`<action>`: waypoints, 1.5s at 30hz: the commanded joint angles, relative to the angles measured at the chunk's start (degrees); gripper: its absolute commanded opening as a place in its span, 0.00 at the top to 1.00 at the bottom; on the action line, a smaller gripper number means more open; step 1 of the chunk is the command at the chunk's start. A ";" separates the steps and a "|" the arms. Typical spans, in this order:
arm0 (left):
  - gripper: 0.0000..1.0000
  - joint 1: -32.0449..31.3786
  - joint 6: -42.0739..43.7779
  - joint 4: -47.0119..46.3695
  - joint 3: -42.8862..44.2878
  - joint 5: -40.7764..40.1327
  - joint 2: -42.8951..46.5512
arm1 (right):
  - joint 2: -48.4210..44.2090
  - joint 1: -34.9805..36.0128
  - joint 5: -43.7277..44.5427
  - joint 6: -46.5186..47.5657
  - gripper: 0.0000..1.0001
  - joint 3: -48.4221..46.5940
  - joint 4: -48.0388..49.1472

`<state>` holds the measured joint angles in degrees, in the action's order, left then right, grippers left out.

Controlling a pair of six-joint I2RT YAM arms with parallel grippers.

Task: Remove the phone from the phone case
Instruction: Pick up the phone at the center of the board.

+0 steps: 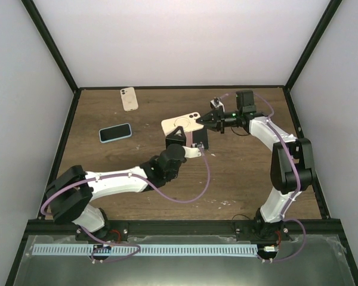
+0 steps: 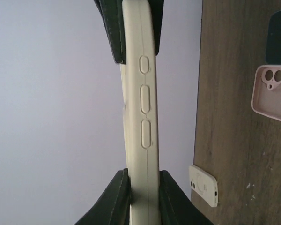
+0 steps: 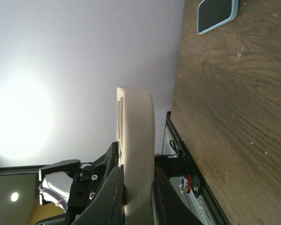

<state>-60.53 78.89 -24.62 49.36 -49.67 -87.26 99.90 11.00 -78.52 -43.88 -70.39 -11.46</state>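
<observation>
A cream phone case point(image 1: 180, 124) hangs in the air above the middle of the table, back side up. Of the phone inside it I see only the camera lenses point(image 1: 193, 115). My left gripper point(image 1: 187, 145) is shut on the case's near edge. In the left wrist view the case point(image 2: 140, 117) stands edge-on with its button bumps, pinched between my left gripper point(image 2: 143, 199) fingers. My right gripper point(image 1: 203, 119) is shut on the case's right end. The right wrist view shows the case point(image 3: 136, 136) clamped by the right gripper point(image 3: 136, 197).
A pale case point(image 1: 129, 98) lies near the back wall on the left. A phone in a light blue case point(image 1: 115, 132) lies face up left of centre. The left wrist view shows a pink case point(image 2: 270, 93) and a small white case point(image 2: 203, 185) on the wooden table point(image 1: 244, 167).
</observation>
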 commanded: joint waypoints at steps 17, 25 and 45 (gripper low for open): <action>1.00 5.91 -30.96 36.06 16.61 9.78 4.03 | -1.92 -3.16 -0.49 21.67 0.17 -12.17 -15.11; 1.00 15.27 -55.97 58.93 31.07 33.03 4.70 | -3.15 -4.59 8.04 37.90 0.02 -20.30 -24.98; 1.00 45.30 -99.82 36.75 27.01 108.20 9.43 | -7.97 -2.21 1.51 23.07 0.00 -16.57 -2.57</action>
<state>-17.28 -8.49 26.96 79.15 41.67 -79.59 93.21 7.14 -72.79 -15.16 -87.85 -20.88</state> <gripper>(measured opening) 0.132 0.999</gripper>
